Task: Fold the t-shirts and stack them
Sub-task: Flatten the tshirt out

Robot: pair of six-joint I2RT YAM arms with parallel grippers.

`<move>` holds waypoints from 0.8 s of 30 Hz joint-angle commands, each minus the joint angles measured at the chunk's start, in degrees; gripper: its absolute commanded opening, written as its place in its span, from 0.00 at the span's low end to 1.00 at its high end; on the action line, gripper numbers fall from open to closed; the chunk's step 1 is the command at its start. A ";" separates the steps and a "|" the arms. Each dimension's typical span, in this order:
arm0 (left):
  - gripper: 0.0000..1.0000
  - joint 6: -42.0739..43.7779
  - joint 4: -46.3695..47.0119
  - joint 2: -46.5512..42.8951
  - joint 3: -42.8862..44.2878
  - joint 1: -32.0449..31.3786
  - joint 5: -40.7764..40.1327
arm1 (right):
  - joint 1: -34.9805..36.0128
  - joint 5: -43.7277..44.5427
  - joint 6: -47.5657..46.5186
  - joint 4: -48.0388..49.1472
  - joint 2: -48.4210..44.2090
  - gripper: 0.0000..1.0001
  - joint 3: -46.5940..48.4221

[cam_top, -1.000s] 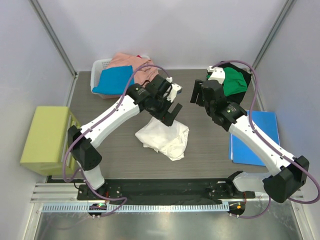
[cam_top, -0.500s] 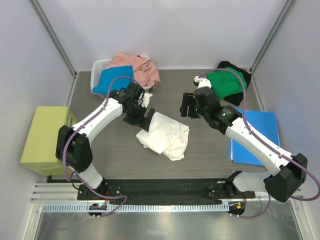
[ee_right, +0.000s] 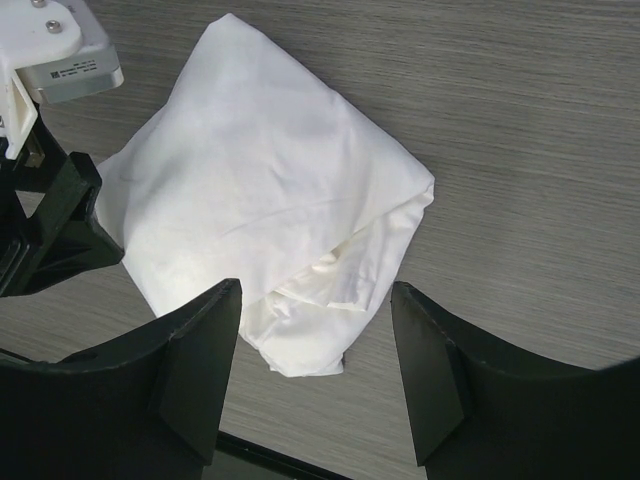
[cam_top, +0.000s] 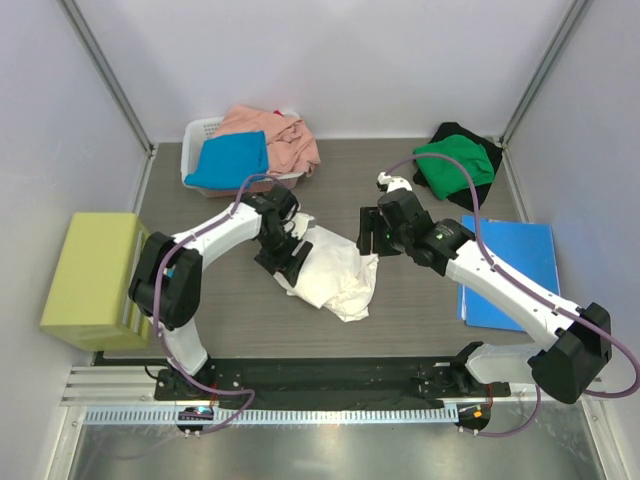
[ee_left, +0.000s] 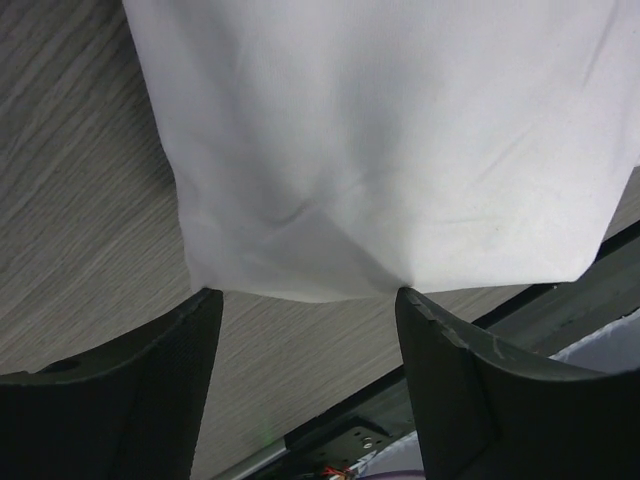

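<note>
top external view: both my arms bend in over the grey wood-grain tabletop toward its middle.
white t-shirt: crumpled in a loose bunch in the middle of the tabletop, a little nearer the near edge than the far one; no print shows on the side facing up.
my left gripper: down at the shirt's left edge; in the left wrist view my two dark fingers stand spread, the shirt's hem lying right at their tips and spanning the gap; i cannot tell whether any cloth is caught.
my right gripper: over the shirt's far-right part, jaws spread with nothing between them; in the right wrist view the cloth lies below and ahead of my fingertips.
white plastic basket: in the far-left corner, holding a bright blue t-shirt and a salmon pink t-shirt that spills over its right rim.
green t-shirt: in the far-right corner, lying on a black t-shirt.
blue folder: flat along the right edge, partly under my right arm.
yellow-green box: beside the tabletop's left edge.
</note>
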 commanded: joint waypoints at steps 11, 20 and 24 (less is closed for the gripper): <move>0.75 1.91 3.31 3.58 3.65 7.39 1.05 | 0.33 -1.06 0.31 0.15 -0.99 0.66 -0.33; 0.00 0.85 1.82 2.79 6.29 7.30 6.69 | 0.24 -0.53 0.13 0.33 -0.90 0.63 -1.12; 0.00 0.94 0.77 2.61 8.65 7.30 5.72 | 0.33 -0.18 -0.05 0.50 -1.17 0.61 -1.56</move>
